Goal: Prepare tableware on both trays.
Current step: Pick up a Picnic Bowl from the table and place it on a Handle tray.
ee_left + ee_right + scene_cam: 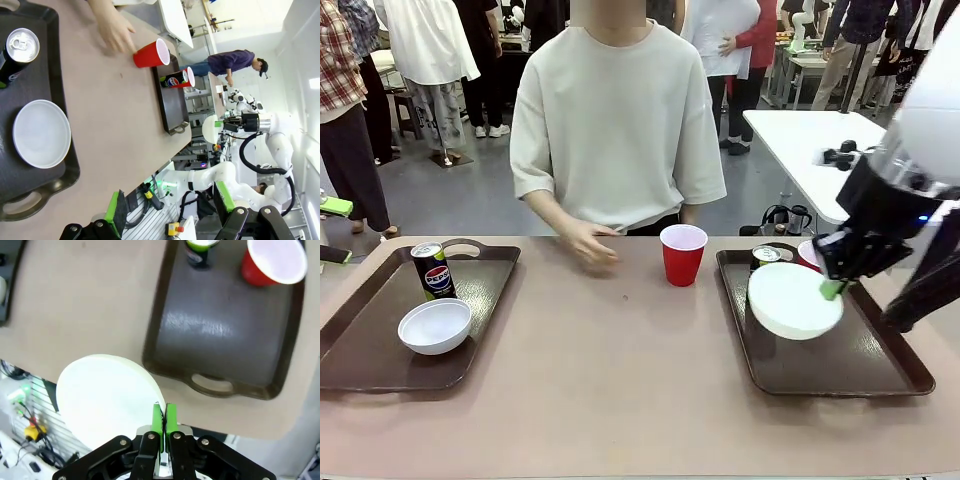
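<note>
Hiding can (top shows) | white bowl | right gripper pinching rim

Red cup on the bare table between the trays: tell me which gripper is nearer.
Right. The right gripper holds a white bowl above the right tray; the left gripper hangs back from the red cup.

trays: 2 — left tray, right tray, either side of the table's middle
bowls: 2 — bowl on left tray, 2nd bowl tilted above right tray
cans: 2 — Pepsi can on left tray, 2nd can on right tray, far end
cups: 2 — red cup on table btwn trays, 2nd cup on right tray beside its can
</note>
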Available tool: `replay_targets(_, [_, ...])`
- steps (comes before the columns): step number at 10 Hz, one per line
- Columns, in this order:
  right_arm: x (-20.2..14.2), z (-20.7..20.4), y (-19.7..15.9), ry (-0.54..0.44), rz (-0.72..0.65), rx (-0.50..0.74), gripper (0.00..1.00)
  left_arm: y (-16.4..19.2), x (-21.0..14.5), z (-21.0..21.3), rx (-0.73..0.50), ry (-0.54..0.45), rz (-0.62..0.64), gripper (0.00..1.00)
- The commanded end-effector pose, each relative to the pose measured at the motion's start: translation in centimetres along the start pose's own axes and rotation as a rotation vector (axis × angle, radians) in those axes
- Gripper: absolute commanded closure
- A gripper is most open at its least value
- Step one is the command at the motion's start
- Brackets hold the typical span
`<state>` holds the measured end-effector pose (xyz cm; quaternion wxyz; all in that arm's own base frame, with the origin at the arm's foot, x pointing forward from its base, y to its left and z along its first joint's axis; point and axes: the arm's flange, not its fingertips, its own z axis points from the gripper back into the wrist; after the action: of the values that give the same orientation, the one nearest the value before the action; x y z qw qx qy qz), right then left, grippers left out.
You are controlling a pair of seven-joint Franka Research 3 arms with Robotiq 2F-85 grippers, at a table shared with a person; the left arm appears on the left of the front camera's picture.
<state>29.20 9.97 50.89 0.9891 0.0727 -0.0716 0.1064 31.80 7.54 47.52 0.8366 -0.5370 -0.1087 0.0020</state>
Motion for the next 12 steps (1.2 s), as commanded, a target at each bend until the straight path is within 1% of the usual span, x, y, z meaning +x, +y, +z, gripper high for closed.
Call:
replay_targets(1, [-1.4,-0.9,-1.9,0.029,0.048,-0.014,0.97,0.1,0.1,0.1,-0.024,-0.01,-0.019,0.08])
replay_targets(3, [-1.2,-3.6,-3.7,0.055,0.045,-0.037,0.97,0.1,0.1,0.1,-0.024,-0.01,-0.019,0.08])
replay_targets(5, [-0.5,-8.3,-5.3,0.015,0.006,-0.101,0.97,0.1,0.1,0.1,-0.024,-0.01,-0.019,0.08])
replay_targets(6, [-0.3,-10.4,-5.9,-0.001,-0.003,-0.11,0.97,0.1,0.1,0.1,-0.024,-0.01,-0.019,0.08])
replay_targets(8, [0.0,-13.4,-6.6,-0.047,-0.014,-0.094,0.97,0.1,0.1,0.1,-0.024,-0.01,-0.019,0.08])
replay_targets(9, [0.6,-15.4,-7.5,-0.088,-0.033,-0.09,0.97,0.1,0.1,0.1,-0.024,-0.01,-0.019,0.08])
replay_targets(10, [0.8,-17.1,-8.1,-0.104,-0.051,-0.083,0.97,0.1,0.1,0.1,-0.024,-0.01,-0.019,0.08])
replay_targets(12, [1.0,-19.4,-8.8,-0.078,-0.068,-0.08,0.97,0.1,0.1,0.1,-0.024,-0.01,-0.019,0.08])
